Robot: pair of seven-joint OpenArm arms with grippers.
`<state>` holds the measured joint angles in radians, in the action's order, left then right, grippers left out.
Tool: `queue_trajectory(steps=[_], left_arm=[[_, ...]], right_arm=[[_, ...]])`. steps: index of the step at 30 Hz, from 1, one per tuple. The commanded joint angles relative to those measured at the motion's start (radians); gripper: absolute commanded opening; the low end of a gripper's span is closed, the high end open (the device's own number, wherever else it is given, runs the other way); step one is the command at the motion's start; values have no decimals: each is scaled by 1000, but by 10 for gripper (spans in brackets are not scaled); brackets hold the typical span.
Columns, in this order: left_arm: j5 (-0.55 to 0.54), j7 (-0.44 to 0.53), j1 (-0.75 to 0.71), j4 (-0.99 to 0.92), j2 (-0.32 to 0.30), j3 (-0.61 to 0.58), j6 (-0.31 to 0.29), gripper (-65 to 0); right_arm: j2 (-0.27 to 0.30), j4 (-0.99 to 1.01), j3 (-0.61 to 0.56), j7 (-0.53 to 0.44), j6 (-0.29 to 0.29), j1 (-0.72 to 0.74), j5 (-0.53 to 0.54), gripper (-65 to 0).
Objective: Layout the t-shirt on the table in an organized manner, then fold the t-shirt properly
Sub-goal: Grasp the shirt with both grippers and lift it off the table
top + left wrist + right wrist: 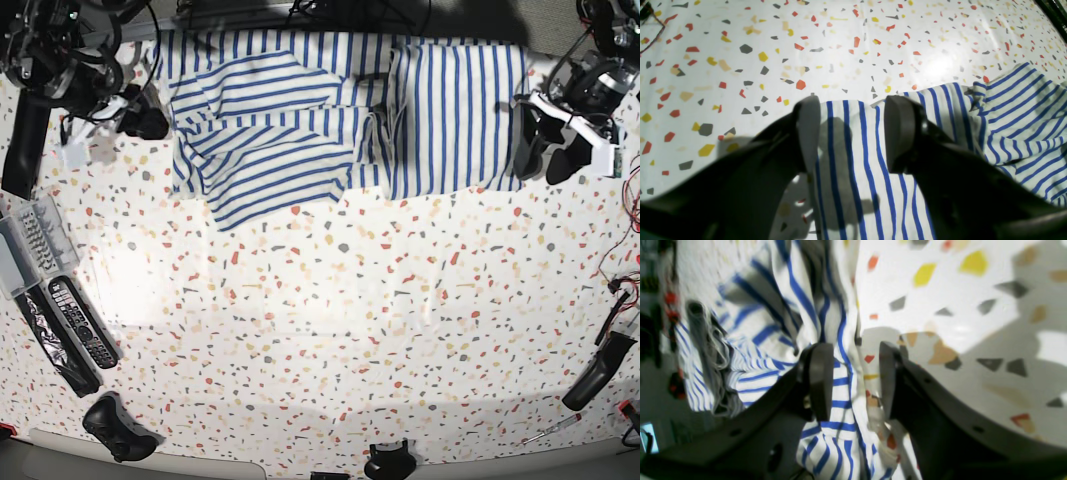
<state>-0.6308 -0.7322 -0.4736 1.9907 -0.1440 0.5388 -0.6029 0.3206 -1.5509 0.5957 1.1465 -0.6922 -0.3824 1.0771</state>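
Shirt (340, 110) lies at the far edge of our worktop (330, 330), partly spread and rumpled on one side. Our left gripper (851, 131) hovers released over its edge; our right gripper (851, 380) hovers by the shirt's other end, jaws apart.

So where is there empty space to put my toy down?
The big middle of the speckled white terrazzo table is bare, below the blue-striped white t-shirt and right of the black remote controls. The far edge is crowded: the shirt fills it, with the left gripper and right gripper at its ends.
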Motion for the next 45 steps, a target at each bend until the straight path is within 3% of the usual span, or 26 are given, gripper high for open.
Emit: queue_trajectory(steps=[1, 8, 12, 24, 33, 36, 38, 45], left_arm=[[-21, 27, 0, 18, -6, 5, -3, -366], [-35, 15, -8, 18, -6, -2, -4, -366], [-77, -11, -28, 18, -6, -48, -50, -366], [-76, -8, -31, 18, -6, -91, -49, -366], [-24, -8, -31, 18, -6, -91, -49, -366], [-24, -8, -31, 18, -6, -91, -49, -367], [-24, -8, -31, 18, -6, -91, -49, -367], [-24, -8, -31, 18, -6, -91, -49, -367]], right_arm=[[12, -11, 7, -8, -6, 2, 36, -429], [11, 123, -97, -9, -6, 6, 44, -429], [11, 178, -119, 2, -6, 12, 137, -429], [2, 178, -118, 250, -6, 33, 406, -425], [8, 178, -117, 250, -6, 39, 404, -425], [-3, 178, -119, 139, -6, 39, 249, -425], [-17, 178, -119, 100, -6, 39, 212, -425], [-84, 178, -121, 157, -6, 87, 208, -430]])
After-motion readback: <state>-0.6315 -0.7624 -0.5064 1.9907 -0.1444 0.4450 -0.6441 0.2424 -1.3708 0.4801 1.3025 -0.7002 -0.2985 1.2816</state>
